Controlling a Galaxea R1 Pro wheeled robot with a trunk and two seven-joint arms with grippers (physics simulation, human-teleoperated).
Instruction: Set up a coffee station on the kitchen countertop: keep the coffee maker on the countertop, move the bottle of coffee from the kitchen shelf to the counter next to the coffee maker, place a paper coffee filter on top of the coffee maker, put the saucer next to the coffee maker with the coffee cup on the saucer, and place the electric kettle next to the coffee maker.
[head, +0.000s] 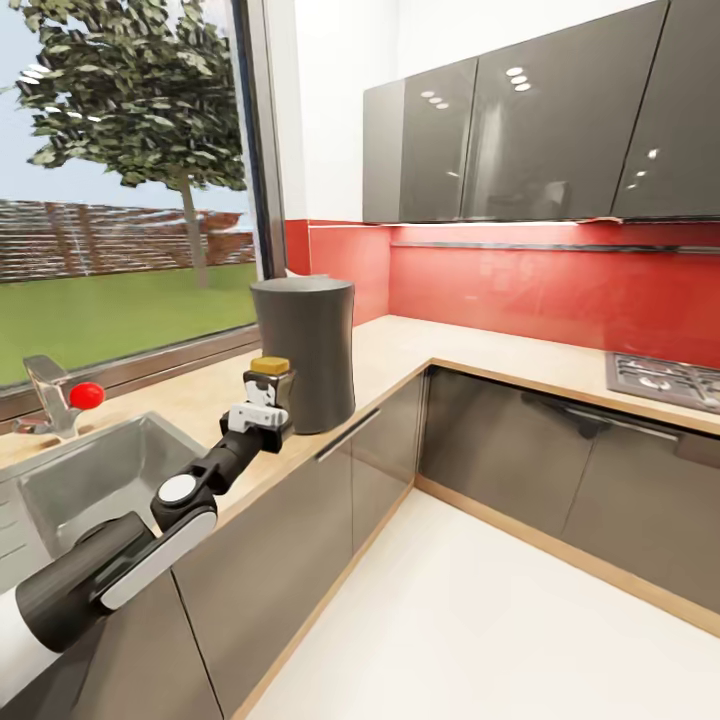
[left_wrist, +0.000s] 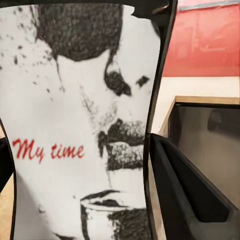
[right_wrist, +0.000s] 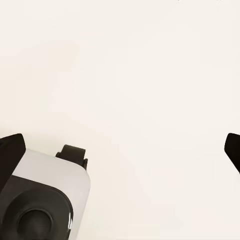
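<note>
on countertop (head: 420, 350) beside coffee maker (head: 303, 350): bottle of coffee (head: 272, 385) clamped between left hand (head: 262, 418) fingers.

Lower half of bottle of coffee (head: 272, 385) hidden behind left gripper (head: 262, 418); label (left_wrist: 75, 130) cropped at wrist view's edges. Hob (head: 665, 380) cut off at head view's edge.

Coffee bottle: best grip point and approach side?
Grip the bottle across its labelled body below the yellow lid, coming level from the counter-edge side, as the left gripper does. It stands upright with the coffee maker close behind, blocking that side.
</note>
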